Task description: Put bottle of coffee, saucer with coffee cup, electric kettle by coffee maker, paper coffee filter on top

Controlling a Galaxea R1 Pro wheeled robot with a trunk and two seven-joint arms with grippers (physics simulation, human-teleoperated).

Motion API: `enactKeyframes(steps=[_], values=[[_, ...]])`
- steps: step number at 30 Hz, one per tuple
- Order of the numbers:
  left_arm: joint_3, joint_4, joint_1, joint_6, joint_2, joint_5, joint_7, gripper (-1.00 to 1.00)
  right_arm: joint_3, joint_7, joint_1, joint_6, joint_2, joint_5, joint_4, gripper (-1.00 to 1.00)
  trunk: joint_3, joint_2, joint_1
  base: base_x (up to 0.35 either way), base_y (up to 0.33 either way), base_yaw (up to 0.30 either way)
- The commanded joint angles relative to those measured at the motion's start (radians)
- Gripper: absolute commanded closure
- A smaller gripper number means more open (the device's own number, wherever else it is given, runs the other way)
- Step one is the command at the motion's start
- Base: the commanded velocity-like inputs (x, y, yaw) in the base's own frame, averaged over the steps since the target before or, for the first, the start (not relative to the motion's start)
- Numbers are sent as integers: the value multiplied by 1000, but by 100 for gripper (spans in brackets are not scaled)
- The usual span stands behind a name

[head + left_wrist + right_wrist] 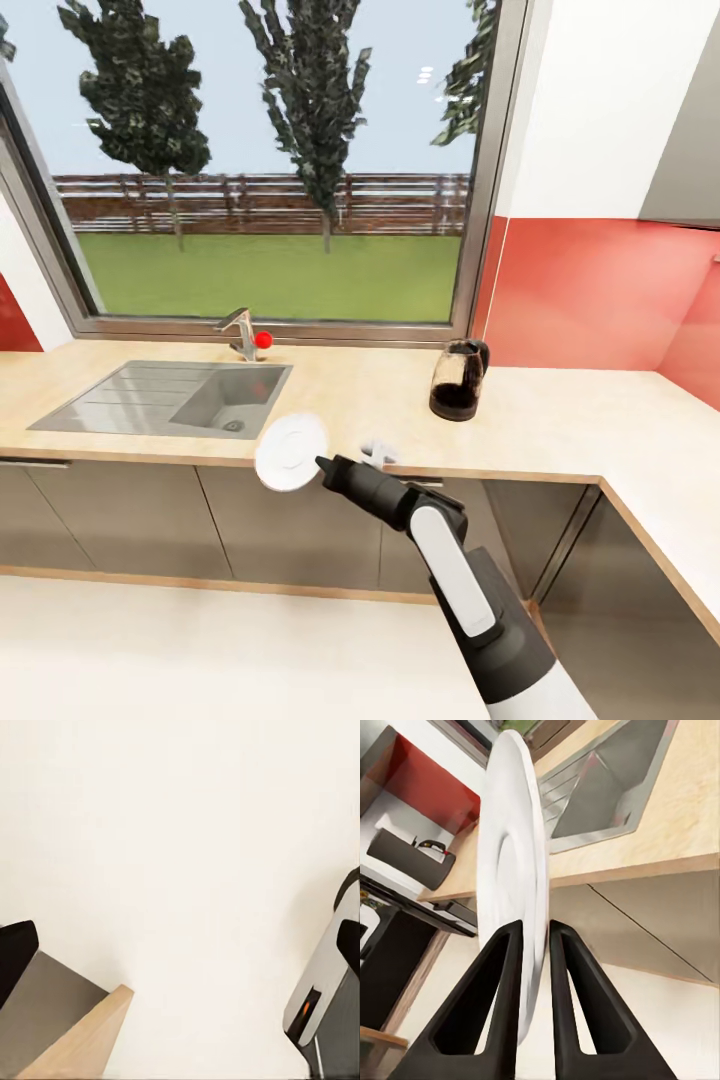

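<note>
right gripper (pixel 534 937): clamped on the saucer's (pixel 291 452) rim, holding it on edge at the tabletop's (pixel 560 420) front edge, near the sink (pixel 170 397)
electric kettle (pixel 458 380): upright on the tabletop, right of the sink
left gripper: cannot tell

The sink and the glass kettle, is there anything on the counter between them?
No. In the head view the countertop between the sink and the kettle is bare wood. The saucer, held by the right gripper, hangs nearer the front edge.
</note>
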Motion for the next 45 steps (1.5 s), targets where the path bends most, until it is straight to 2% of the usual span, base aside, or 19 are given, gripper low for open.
enactKeyframes(steps=[1,3,4,6,17,22,27,30,31,35,45], values=[[0,10,1,9,0,-5,14,-100,0,-6,-1,12,0,-13,-3,100,-2,-2,1,0,0,0],[0,38,1,10,-1,-10,42,-100,-1,-6,-1,18,0,-13,-4,100,-2,-2,1,0,0,0],[0,74,1,13,-1,-30,102,-100,0,-6,-1,21,0,-13,-4,100,-2,-2,1,0,0,11],[0,78,1,14,-1,-39,116,-100,0,-6,-1,22,0,-13,-4,100,-2,-2,1,0,0,110],[2,83,1,15,-2,-48,125,-100,-1,-6,-1,23,0,-13,-5,100,-2,-2,1,0,0,255],[-3,143,1,15,-1,-49,119,-100,0,-6,-1,23,0,-13,-5,100,-2,-2,1,0,0,274],[-46,210,1,14,8,-51,82,-100,0,10,-1,24,0,-13,-5,100,-2,-2,1,8,0,274],[-69,226,1,13,17,-53,-43,-100,1,106,-1,29,0,-12,-4,100,-2,-2,1,109,0,275],[-73,230,2,14,29,-54,-88,-100,2,142,-1,34,0,-12,-3,100,-2,-2,1,175,0,276],[-77,232,2,15,31,-54,-100,-100,2,154,-1,37,0,-12,-2,100,-2,-2,1,210,0,276],[-70,228,2,5,21,-58,-86,-100,2,155,-1,37,0,-10,5,100,-2,-2,1,81,0,277]])
